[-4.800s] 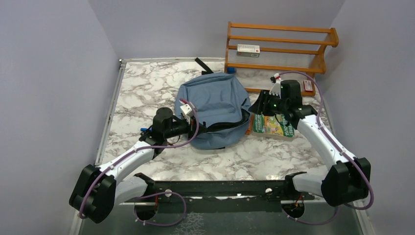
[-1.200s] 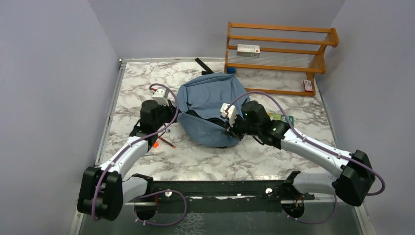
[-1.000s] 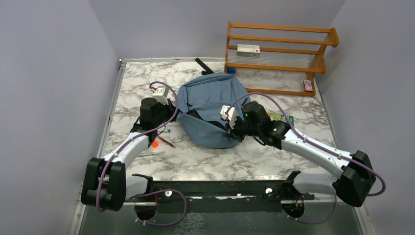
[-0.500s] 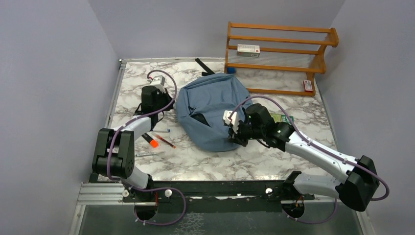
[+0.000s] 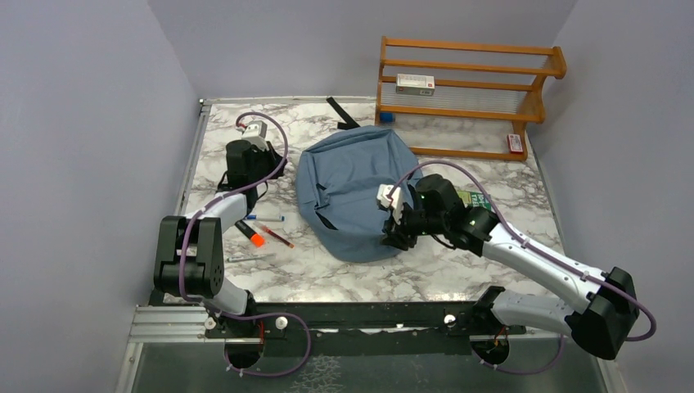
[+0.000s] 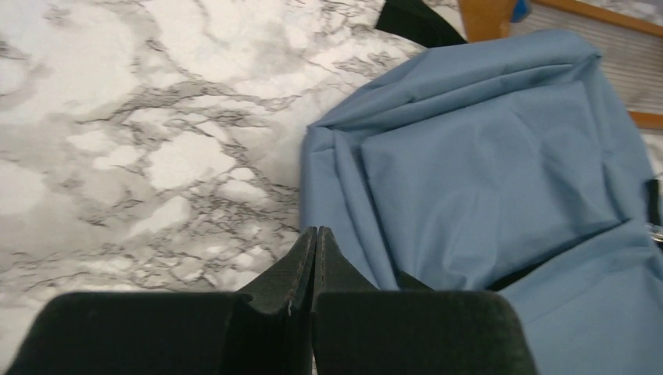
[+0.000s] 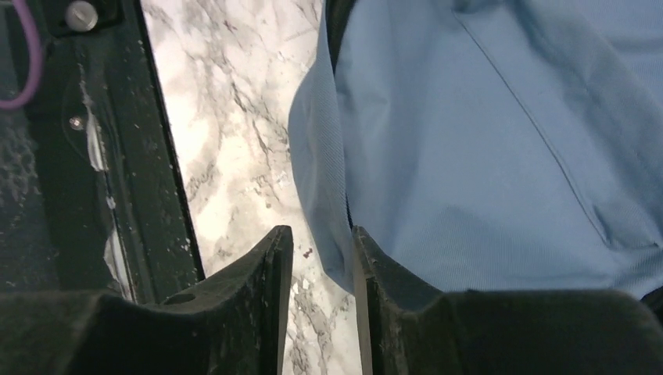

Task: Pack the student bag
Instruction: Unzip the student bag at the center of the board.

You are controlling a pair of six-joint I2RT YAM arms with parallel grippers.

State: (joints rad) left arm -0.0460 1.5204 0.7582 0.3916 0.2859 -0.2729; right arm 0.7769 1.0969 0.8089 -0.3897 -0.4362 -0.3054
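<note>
the student bag (image 5: 352,188) lies slumped in the middle of the desk (image 5: 425,266), a little toward the far edge. the right end effector (image 7: 319,231) sits at the bag's near right side, its fingers partly open at the edge of the blue fabric. it is not pinching that hem. the left end effector (image 6: 314,233) is fully closed, fingers pressed tip to tip on nothing, over bare marble just beside the bag's left side, toward the far left corner.

a green book (image 5: 475,199) lies beside the bag toward the right edge, mostly hidden under the right arm that crosses over it. near the left edge, between the left arm and the bag, lie a black marker (image 5: 252,235) with an orange end, a thin red pen (image 5: 278,238), a blue-tipped pen (image 5: 266,218) and a slim silver pen (image 5: 245,258). a black strap (image 5: 340,112) lies at the far edge behind the bag. a wooden rack (image 5: 470,82) stands in the far right corner, with a white box (image 5: 415,82) on a shelf, a small red item (image 5: 515,143) at its lower right end and a blue object (image 5: 386,117) at its left foot.

the desk top is white marble pattern with grey veins. a black rail (image 5: 368,315) runs along the near edge, and plain lavender walls (image 5: 98,123) close in the left, far and right sides.
</note>
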